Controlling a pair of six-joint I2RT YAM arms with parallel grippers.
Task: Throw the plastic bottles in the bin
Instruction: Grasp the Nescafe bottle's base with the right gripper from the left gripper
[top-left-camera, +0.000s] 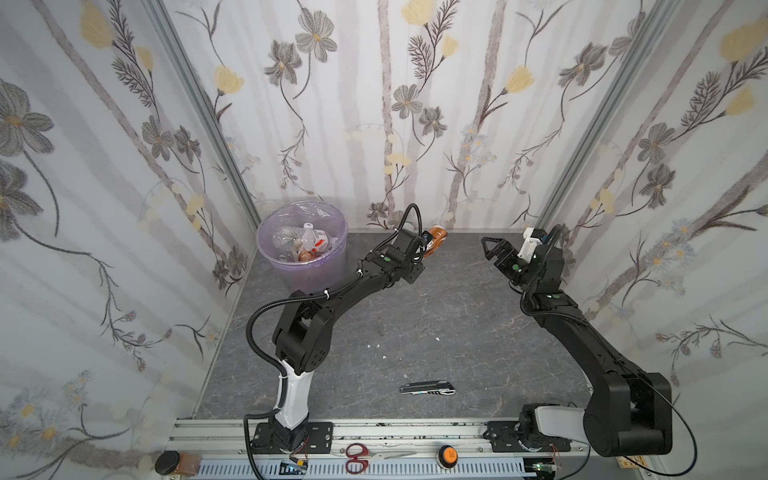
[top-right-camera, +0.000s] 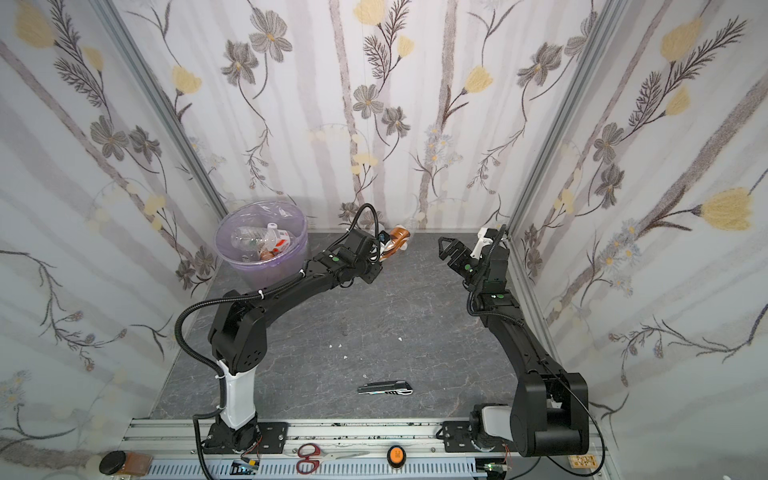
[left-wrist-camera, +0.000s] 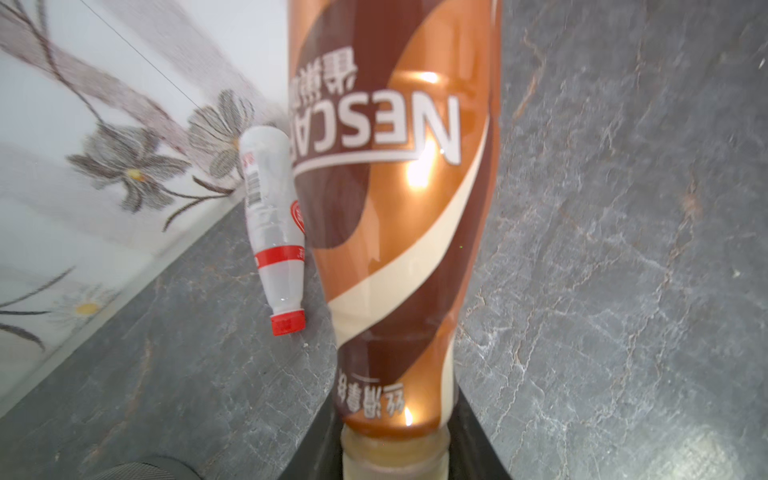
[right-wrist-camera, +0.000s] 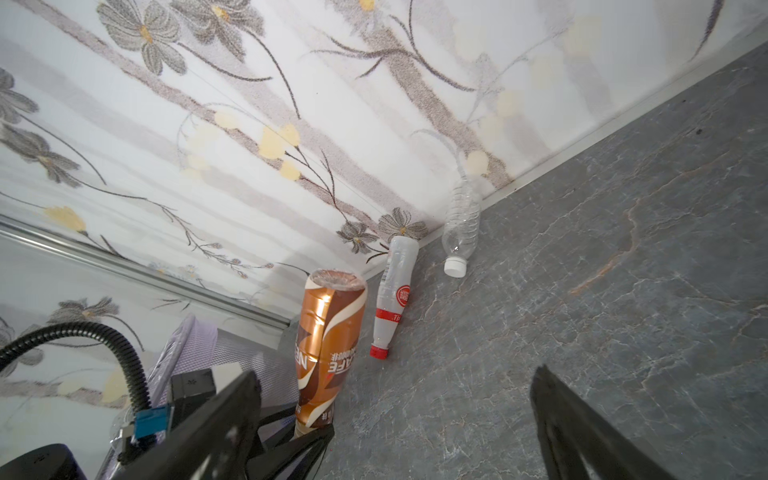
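Nearest to me, on the front rail, lie a pair of red-handled scissors (top-left-camera: 365, 457) and an orange button (top-left-camera: 446, 455). Just past them a grey folding knife (top-left-camera: 428, 388) lies flat on the dark stone-patterned counter (top-left-camera: 457, 324).

My left arm (top-left-camera: 332, 299) reaches toward the back wall. Its jaws are clamped on the neck of a brown and orange coffee bottle (left-wrist-camera: 395, 208), whose base points away toward the wall. In both top views this bottle (top-left-camera: 438, 236) is to the right of the bin and not above it, and from the right wrist view it looks clear of the counter.

The bin (top-left-camera: 320, 270), lined with a pale purple bag, stands in the back left corner. Several bottles (top-left-camera: 303, 243) are already lying inside it, mostly clear ones.

Two bottles lie on the counter by the back wall. A white bottle with a red cap (left-wrist-camera: 274, 224) is just beside the held one, and a clear bottle with a white cap (right-wrist-camera: 459, 224) lies near it, base toward the wall.

My right arm (top-left-camera: 582, 332) hangs over the back right of the counter with its jaws wide apart and nothing between them.
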